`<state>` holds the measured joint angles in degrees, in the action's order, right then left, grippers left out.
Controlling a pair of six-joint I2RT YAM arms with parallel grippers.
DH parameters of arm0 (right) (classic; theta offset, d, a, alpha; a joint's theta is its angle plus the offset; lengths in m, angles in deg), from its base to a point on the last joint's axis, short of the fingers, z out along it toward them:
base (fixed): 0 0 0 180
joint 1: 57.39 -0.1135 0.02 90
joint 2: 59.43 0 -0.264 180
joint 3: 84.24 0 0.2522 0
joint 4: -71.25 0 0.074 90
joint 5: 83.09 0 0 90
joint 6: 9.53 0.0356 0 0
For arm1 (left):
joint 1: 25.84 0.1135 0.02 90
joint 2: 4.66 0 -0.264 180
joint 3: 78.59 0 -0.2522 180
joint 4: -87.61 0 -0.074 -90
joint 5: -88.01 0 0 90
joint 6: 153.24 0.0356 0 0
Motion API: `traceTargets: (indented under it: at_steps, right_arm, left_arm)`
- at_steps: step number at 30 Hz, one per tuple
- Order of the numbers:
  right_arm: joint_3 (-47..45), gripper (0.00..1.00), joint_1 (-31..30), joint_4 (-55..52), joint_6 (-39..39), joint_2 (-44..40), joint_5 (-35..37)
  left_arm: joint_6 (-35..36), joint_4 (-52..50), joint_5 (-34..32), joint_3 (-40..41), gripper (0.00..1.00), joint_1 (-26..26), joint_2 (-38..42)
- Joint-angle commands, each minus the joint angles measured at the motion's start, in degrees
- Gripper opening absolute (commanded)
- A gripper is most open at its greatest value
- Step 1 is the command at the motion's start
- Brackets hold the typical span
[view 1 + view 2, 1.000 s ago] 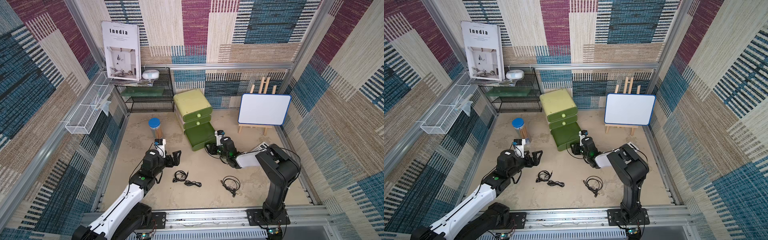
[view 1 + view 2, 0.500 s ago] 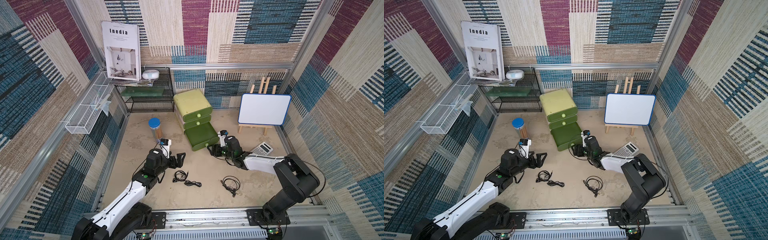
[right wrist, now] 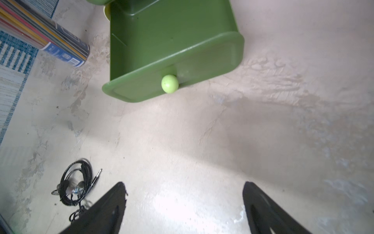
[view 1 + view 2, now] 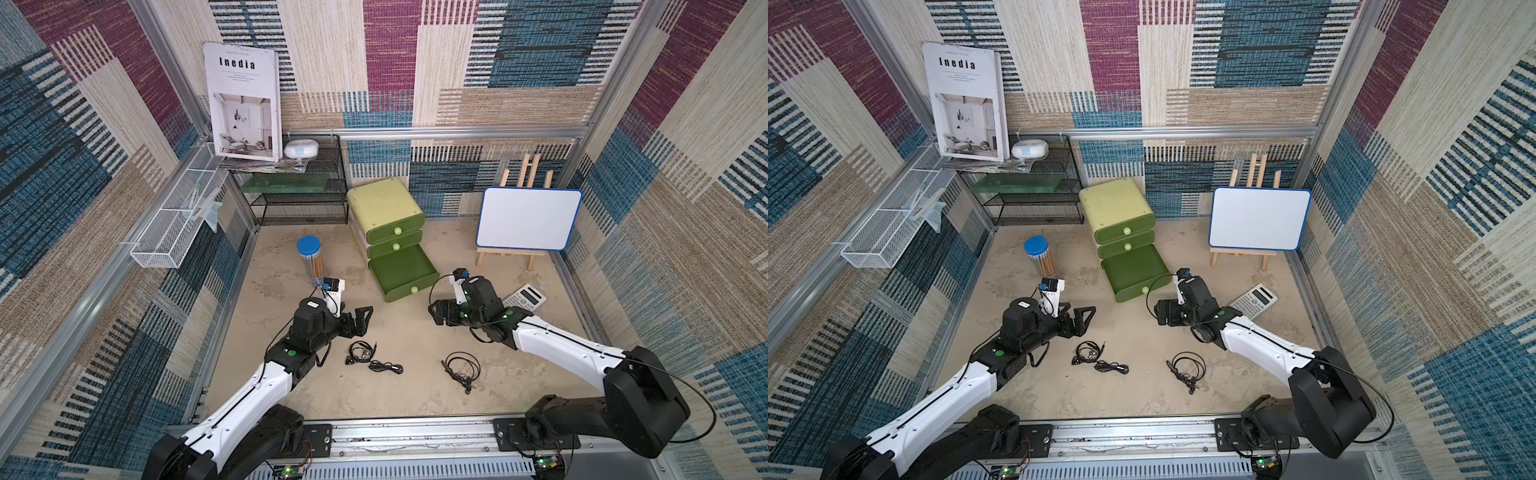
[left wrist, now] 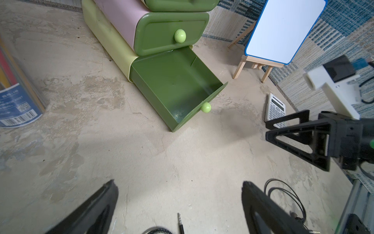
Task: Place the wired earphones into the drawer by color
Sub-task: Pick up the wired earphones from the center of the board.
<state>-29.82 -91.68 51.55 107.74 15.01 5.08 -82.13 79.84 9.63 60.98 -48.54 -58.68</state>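
Layout before a pick. The bottom drawer (image 4: pixel 401 266) of the green cabinet (image 4: pixel 384 205) stands pulled out toward the near side and is bare inside, so you can drop into it from above. The two drawers over it are closed.

Two bundles of black earphones lie on the floor toward the near rail, well apart from the drawer. The left bundle (image 4: pixel 360 353) has a tail of cable running off to the right, and the right bundle (image 4: pixel 461 366) is a looser loop. No white or red set shows in any view, so here you appear to have one colour to sort.

The left gripper (image 4: pixel 357 321) hangs just beyond the left bundle with its jaws spread wide and nothing between them. In the left wrist view the bundle's plug (image 5: pixel 180 222) lies between the fingers, but the arm is holding still.

The right gripper (image 4: pixel 436 311) sits low, just right of the drawer's knob (image 4: pixel 413 289). It too is spread and empty, and is well placed to pull or steady the drawer.

For the next move, you would likely lower the right gripper onto the right bundle, where the strands pile up. A single flat strand gives the pads little to bite. Expect the loop to drag and perhaps catch the drawer's front wall.
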Motion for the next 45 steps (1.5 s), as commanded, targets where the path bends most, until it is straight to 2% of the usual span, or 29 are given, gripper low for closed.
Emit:
traceTargets:
  at_steps: [1, 8, 13, 22, 31, 38, 45]
  right_arm:
    - [-1.2, 0.92, -0.59, -7.31, -0.44, -2.66, -1.12]
    - [-7.18, 0.86, -1.85, -10.75, 3.91, -10.92, -5.31]
    - [-9.59, 0.85, -3.35, -13.07, 6.86, -13.24, -8.82]
    - [-11.2, 0.81, -6.92, -15.57, 9.4, -13.17, -11.29]
    - [-11.33, 0.78, -7.99, -19.28, 10.43, -12.85, -12.07]
    - [-10.72, 0.77, -9.22, -21.75, 10.28, -11.95, -9.32]
    - [-9.91, 0.68, -10.23, -22.02, 9.25, -8.6, -7.67]
  left_arm:
    - [0.61, 1.88, -0.19, -0.22, 0.99, -0.06, -0.04]
    - [0.61, 1.84, -0.72, -0.14, 0.99, -0.15, -0.36]
    - [0.54, 1.88, -0.74, -0.24, 0.99, -0.23, -0.49]
    - [0.47, 1.87, -0.81, -0.26, 0.99, -0.33, -0.45]
    - [0.54, 1.87, -0.89, -0.19, 0.99, -0.33, -0.36]
    - [0.53, 1.82, -0.89, -0.13, 0.99, -0.41, -0.36]
    - [0.53, 1.81, -0.98, -0.23, 0.99, -0.42, -0.27]
